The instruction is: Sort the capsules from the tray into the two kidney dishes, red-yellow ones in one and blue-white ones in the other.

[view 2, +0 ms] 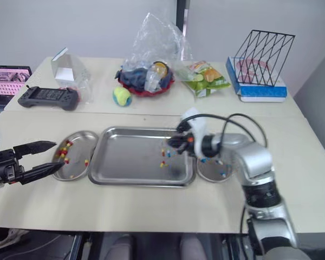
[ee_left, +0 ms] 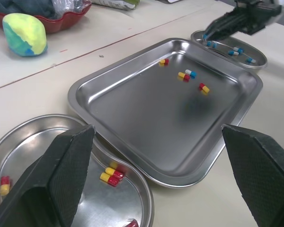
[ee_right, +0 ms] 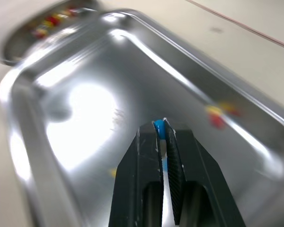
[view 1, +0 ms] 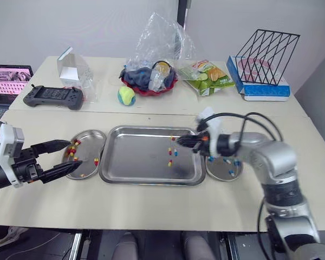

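Note:
A steel tray (view 1: 135, 162) lies mid-table and holds three red-yellow capsules (ee_left: 204, 87) and one blue-white capsule (ee_left: 190, 73). To its left is a kidney dish (view 1: 91, 137) with several red-yellow capsules (view 1: 72, 150). The kidney dish (view 1: 223, 172) on the tray's right holds several blue-white capsules (ee_left: 234, 51). My left gripper (view 1: 75, 153) hangs open over the left dish, nothing between its fingers. Above the tray's far right part, my right gripper (view 1: 180, 141) is shut on a blue-white capsule (ee_right: 158, 126).
On the far table are a game controller (view 1: 53, 96), a laptop (view 1: 8, 81), a clear box (view 1: 73, 67), a yellow-blue ball (view 1: 126, 95), a red bowl (view 1: 151, 86) under a plastic bag, a snack bag (view 1: 208, 77) and a wire rack (view 1: 265, 57) on a blue box.

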Motion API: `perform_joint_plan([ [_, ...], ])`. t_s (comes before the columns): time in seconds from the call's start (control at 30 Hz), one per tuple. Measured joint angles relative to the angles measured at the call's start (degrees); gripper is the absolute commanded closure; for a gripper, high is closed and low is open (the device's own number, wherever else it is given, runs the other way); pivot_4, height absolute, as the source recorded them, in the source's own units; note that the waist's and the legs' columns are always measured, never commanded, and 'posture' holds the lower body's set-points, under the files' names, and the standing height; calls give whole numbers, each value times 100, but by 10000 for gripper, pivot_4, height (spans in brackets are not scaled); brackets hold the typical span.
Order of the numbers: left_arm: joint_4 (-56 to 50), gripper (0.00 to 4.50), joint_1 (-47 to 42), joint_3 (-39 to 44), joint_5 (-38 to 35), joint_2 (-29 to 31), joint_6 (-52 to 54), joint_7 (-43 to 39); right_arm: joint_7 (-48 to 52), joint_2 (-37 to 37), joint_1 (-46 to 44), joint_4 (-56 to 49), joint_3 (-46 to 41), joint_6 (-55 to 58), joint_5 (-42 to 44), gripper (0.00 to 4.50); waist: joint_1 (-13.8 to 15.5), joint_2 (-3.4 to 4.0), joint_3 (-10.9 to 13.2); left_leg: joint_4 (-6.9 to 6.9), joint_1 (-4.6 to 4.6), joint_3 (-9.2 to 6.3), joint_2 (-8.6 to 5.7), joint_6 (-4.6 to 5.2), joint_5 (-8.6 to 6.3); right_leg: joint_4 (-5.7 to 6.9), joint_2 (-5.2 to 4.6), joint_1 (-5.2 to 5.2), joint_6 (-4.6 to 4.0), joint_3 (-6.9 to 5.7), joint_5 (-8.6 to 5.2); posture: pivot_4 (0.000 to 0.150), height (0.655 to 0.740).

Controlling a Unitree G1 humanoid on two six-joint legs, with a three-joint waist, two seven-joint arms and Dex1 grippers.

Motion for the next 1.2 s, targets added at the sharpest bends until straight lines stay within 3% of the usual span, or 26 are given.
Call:
perform_joint_plan([
  [0.23,177,0,-234,-204,6,-28,-16,-29,352,-722,257,689,-119,-780,-276,44865,-74,1,0,-2,3,0,2,4,-2,2,6,-2,0,7,0,1500,7289],
  [0.5,369,0,-360,-342,27,-28,-133,-41,846,-1174,798,768,123,-1210,-527,44865,-57,2,1,0,3,0,0,3,-2,3,4,-1,0,7,0,1500,7289],
  [0.8,502,0,-393,-396,126,-28,-279,-78,1087,-1349,739,771,11,-1113,-374,13558,-54,3,2,1,3,1,0,3,-2,3,4,-1,0,7,0,1500,7289],
  [0.93,693,0,-496,-326,251,-31,-564,51,1075,-1497,511,1090,-474,-1149,-252,334,-32,3,2,2,2,1,-3,3,-1,1,0,1,0,6,0,1500,7289],
  [1.2,1633,0,-630,156,444,-31,-989,232,816,-1692,346,2401,-1323,-2841,-481,334,-55,4,3,1,5,3,-3,3,-2,2,-1,1,0,6,-1,1500,7289],
])
